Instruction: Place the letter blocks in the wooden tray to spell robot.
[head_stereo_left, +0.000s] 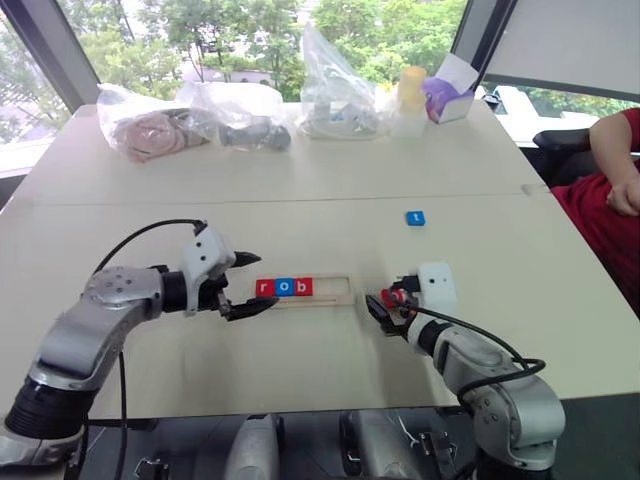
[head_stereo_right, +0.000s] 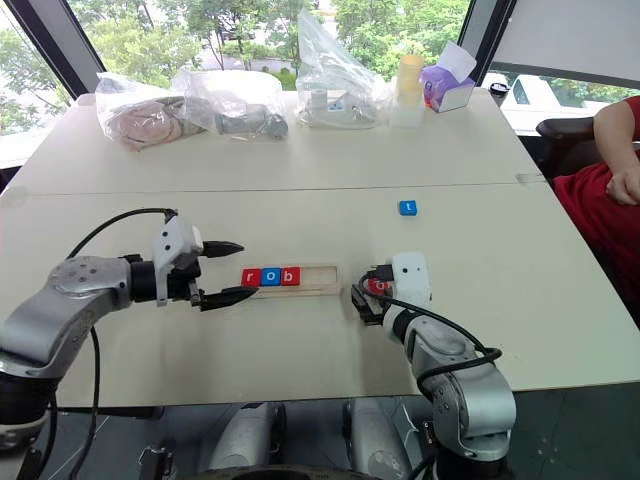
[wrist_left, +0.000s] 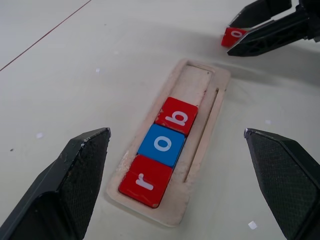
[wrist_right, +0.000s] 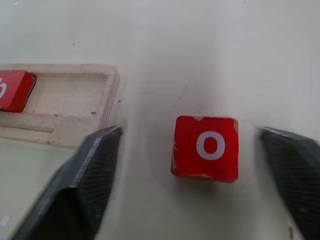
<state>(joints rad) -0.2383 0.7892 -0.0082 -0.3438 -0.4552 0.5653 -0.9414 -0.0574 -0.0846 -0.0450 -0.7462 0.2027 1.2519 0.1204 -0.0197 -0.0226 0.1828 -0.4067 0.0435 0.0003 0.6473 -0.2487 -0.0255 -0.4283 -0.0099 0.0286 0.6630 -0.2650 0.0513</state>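
Windows back the pale counter (head_stereo_left: 330, 190); r, o, b fill the wooden tray (head_stereo_left: 335, 296), blue t block (head_stereo_left: 415, 218) well apart. Left pincer (wrist_left: 175, 150) hangs wide over them. Right pincer (wrist_right: 190, 150) stands wide around the red o block (wrist_right: 206, 148): fourth letter's turn, needing a grasp.

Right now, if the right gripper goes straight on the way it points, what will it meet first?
Probably the red o block, lying on the table between the open right gripper fingers, beside the wooden tray.
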